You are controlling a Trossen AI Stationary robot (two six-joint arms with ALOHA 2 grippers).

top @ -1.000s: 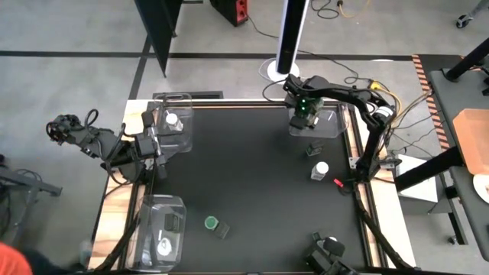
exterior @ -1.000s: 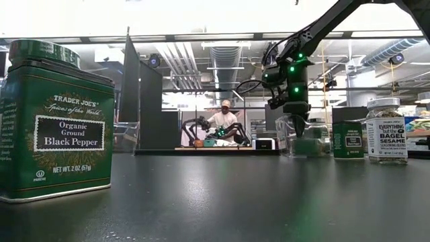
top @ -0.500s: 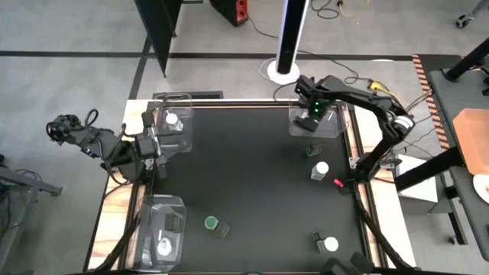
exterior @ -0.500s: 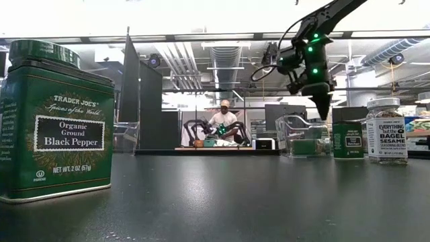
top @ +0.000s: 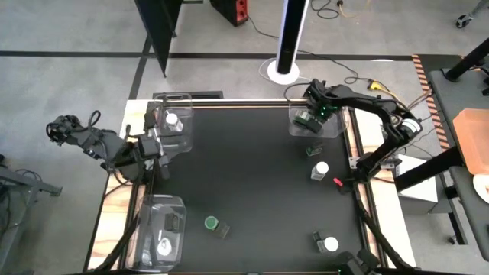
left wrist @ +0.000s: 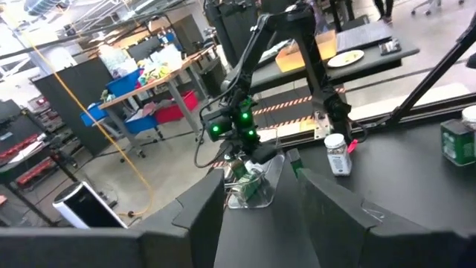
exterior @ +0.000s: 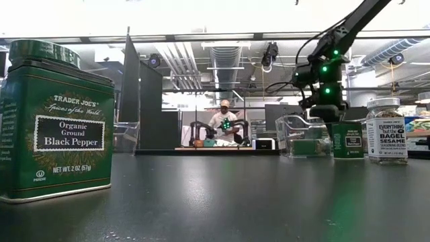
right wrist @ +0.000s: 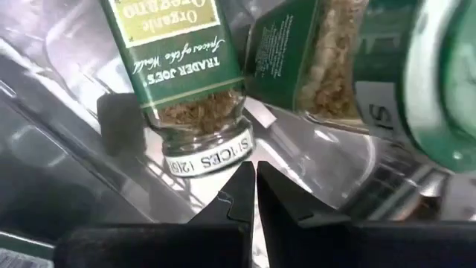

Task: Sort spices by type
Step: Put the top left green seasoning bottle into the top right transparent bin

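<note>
The right gripper [top: 308, 118] hangs over the clear tray [top: 335, 130] at the upper right of the high view, its two dark fingers [right wrist: 242, 195] pressed together and holding nothing. Just past the fingertips in the right wrist view lie glass spice jars [right wrist: 195, 112] with green labels, heaped on their sides inside that tray. In the low view the same gripper [exterior: 328, 113] sits at the right of the frame, green lights glowing on its wrist, above the tray [exterior: 299, 138].

Below the tray in the high view, a green-lidded jar [top: 312, 150] and a white-lidded jar [top: 320, 169] stand on the black table [top: 252, 176]. Another white-lidded jar [top: 329, 244] sits at the lower right and a green-lidded one [top: 212, 223] at lower centre.

The left gripper [top: 156, 145] waits at the left edge beside the upper-left tray [top: 183, 137], which holds a white-lidded jar [top: 172, 120]; its fingers [left wrist: 201, 212] stand apart, gripping nothing. A third tray [top: 145, 229] lies at the lower left.

A black pepper tin [exterior: 55, 124] fills the left of the low view; a person [exterior: 225, 121] sits far behind.
</note>
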